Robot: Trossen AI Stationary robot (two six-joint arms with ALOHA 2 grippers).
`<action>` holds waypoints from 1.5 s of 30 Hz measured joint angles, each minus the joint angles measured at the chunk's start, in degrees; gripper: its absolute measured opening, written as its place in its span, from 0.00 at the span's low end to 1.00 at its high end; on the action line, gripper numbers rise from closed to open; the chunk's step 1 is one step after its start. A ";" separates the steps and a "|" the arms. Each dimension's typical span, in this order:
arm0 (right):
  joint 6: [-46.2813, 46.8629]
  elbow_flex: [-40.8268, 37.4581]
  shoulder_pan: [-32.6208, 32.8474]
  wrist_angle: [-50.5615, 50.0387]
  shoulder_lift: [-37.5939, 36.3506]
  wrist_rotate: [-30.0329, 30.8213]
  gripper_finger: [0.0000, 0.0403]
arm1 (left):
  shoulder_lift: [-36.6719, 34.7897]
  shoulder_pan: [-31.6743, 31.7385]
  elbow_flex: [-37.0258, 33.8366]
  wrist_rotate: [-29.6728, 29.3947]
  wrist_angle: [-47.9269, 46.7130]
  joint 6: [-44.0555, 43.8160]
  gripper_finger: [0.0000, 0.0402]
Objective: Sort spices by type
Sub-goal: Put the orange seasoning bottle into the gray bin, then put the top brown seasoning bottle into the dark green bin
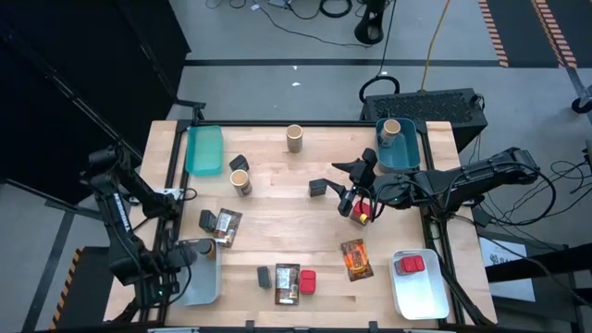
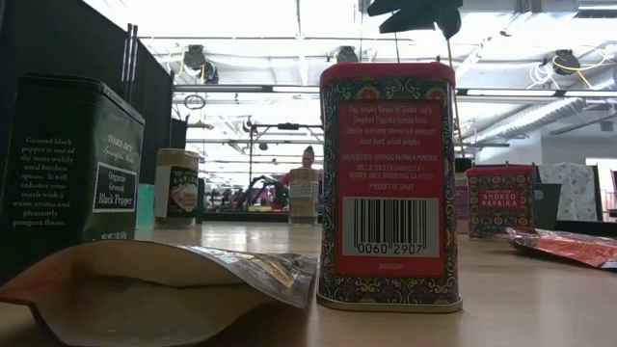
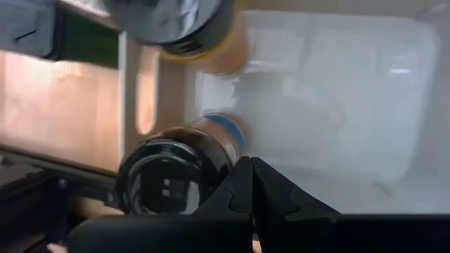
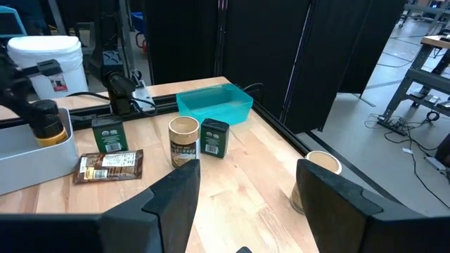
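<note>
Wooden counter (image 1: 277, 231): spices scattered on it
Left pincer (image 3: 249, 184): my fingers closed, over white bin (image 1: 205, 282), beside dark-lidded jar (image 3: 176, 179)
Right pincer (image 4: 246, 204): mine, parted, empty, above red tin (image 1: 359, 211)

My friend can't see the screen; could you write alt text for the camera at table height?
A tall red smoked-paprika tin with a barcode label stands on the wooden table. Left of it are a dark green black-pepper tin and a flat tan packet, with more spice containers blurred behind.

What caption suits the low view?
Red smoked paprika tin beside a black pepper tin and a flat packet.
</note>
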 joint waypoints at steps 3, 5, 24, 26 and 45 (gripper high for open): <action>0.00 0.00 0.00 0.00 0.00 0.00 0.54 | 0.00 0.04 -0.73 0.87 0.19 -0.24 0.00; 0.00 0.00 0.01 0.00 0.00 0.00 0.54 | 0.00 0.04 -0.93 0.90 -0.14 -0.24 0.00; 0.00 0.00 -0.01 0.00 0.00 0.00 0.54 | -3.57 0.12 2.09 -2.36 0.54 0.17 0.01; 0.00 0.00 -0.01 0.00 0.00 0.00 0.54 | -4.41 0.69 3.69 -5.63 0.32 0.34 0.01; 0.97 0.00 -2.23 -0.26 0.00 0.19 0.54 | -15.64 22.37 7.13 -29.35 14.68 50.04 0.01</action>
